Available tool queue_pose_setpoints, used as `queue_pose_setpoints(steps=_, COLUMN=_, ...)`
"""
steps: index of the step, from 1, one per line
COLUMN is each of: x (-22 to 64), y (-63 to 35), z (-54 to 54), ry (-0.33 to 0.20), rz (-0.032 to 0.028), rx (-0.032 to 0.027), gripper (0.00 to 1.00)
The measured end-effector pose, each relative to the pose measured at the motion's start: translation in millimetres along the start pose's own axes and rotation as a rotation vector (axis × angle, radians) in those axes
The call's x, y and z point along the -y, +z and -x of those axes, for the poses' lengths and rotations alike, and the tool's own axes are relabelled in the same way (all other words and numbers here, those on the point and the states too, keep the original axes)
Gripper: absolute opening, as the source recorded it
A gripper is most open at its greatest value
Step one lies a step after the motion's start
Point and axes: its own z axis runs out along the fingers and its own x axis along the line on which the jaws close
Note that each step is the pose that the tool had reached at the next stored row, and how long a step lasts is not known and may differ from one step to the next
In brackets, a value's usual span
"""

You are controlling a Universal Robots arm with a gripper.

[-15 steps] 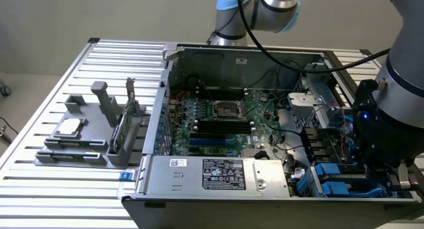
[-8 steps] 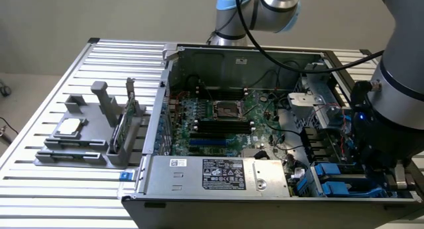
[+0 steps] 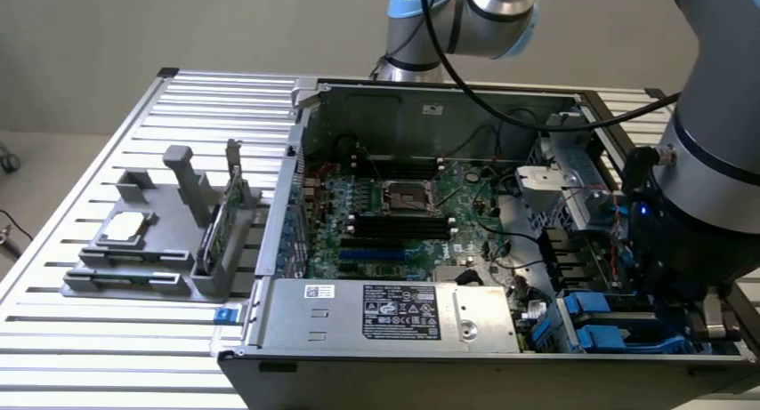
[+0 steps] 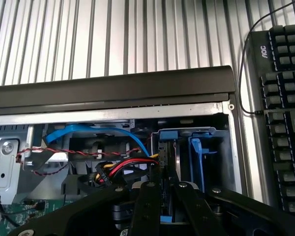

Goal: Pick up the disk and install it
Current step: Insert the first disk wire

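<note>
Wrist view has the gripper (image 4: 163,196) down in the computer case's (image 4: 113,88) drive bay, jaws pinching the disk (image 4: 166,157) edge-on, blue-railed, long axis running into the slot.

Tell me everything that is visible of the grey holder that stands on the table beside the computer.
The grey holder looks like matte plastic. It has a flat base with long slots, a raised step and some upright posts, the tallest at the back. A small silver square chip lies flat on the step. A thin green board stands on its edge between the posts. The holder sits upright on the slatted metal table, on the exterior view's left of the open computer case, close to it.
</note>
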Motion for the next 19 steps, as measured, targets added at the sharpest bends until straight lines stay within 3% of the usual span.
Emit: queue_pose_setpoints(steps=19, x=4.9, y=3.0, z=0.4, ry=0.006, rz=0.0191, rx=0.0019, gripper=0.16)
